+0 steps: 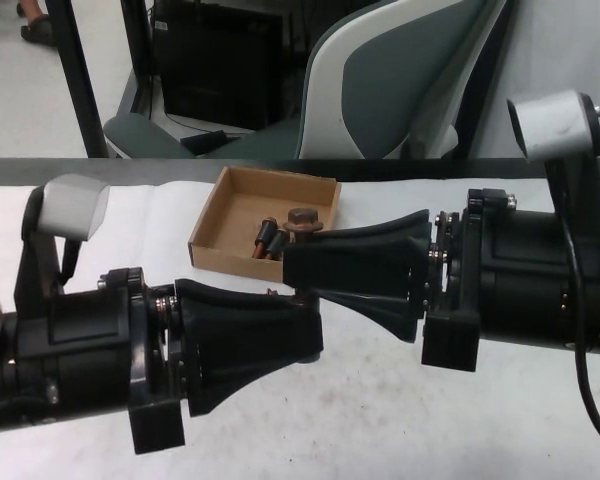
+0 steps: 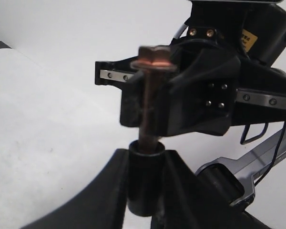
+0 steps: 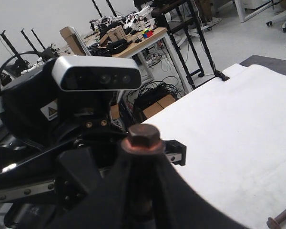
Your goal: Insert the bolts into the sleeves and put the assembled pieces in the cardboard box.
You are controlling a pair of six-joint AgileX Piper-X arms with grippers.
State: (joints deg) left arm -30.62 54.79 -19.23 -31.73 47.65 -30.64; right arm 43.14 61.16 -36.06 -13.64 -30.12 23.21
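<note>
One bolt (image 2: 149, 109), gripped upright by the right claw (image 1: 295, 268), is held directly over the sleeve (image 2: 144, 164) clamped in the left claw (image 2: 144, 198), tip at its mouth; the cardboard box (image 1: 220, 260) lies at eleven o'clock beyond.

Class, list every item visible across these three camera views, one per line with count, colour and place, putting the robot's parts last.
bench cover: one, white, under everything
cardboard box: one, brown, on the bench cover
assembled pieces: two visible, coppery and black, inside the cardboard box
sleeve: one, black, upright
bolt: one, coppery, end at the sleeve's mouth
loose bolt: one, rusty brown, on the bench cover
office chair: one, green and white, behind the bench
left gripper: black, shut on the sleeve
right gripper: black, shut on the bolt
</note>
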